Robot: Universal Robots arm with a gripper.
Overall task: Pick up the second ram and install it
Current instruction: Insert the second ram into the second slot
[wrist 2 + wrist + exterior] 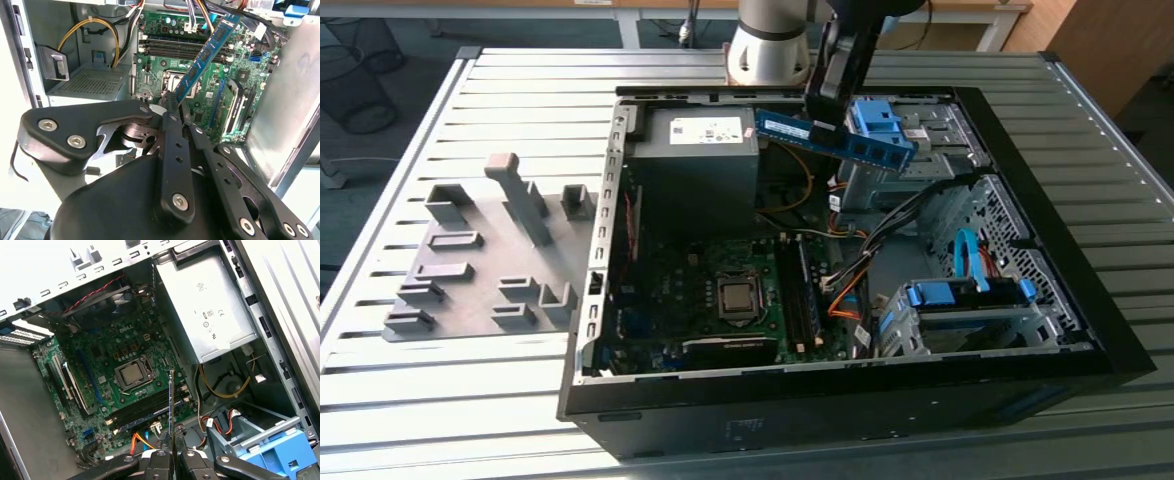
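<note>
The second ram (854, 143) is a thin blue-green stick with black chips, held level in the air above the open computer case, over its far end near the power supply. My gripper (825, 122) is shut on the stick near its middle. In the second wrist view the ram (205, 55) juts out from my gripper (176, 102) over the green motherboard (240, 75). In the first wrist view the ram (171, 400) shows edge-on above my gripper (171, 442), hanging over the dark memory slots (150, 412). A blue stick seems to sit in one of those slots.
The case (854, 400) lies on its side on a slatted metal table (480, 400). A grey power supply (700, 150), blue drive-bay clips (881, 125) and loose cables (847, 290) crowd the inside. A grey slotted holder tray (480, 270) lies at the exterior view's left.
</note>
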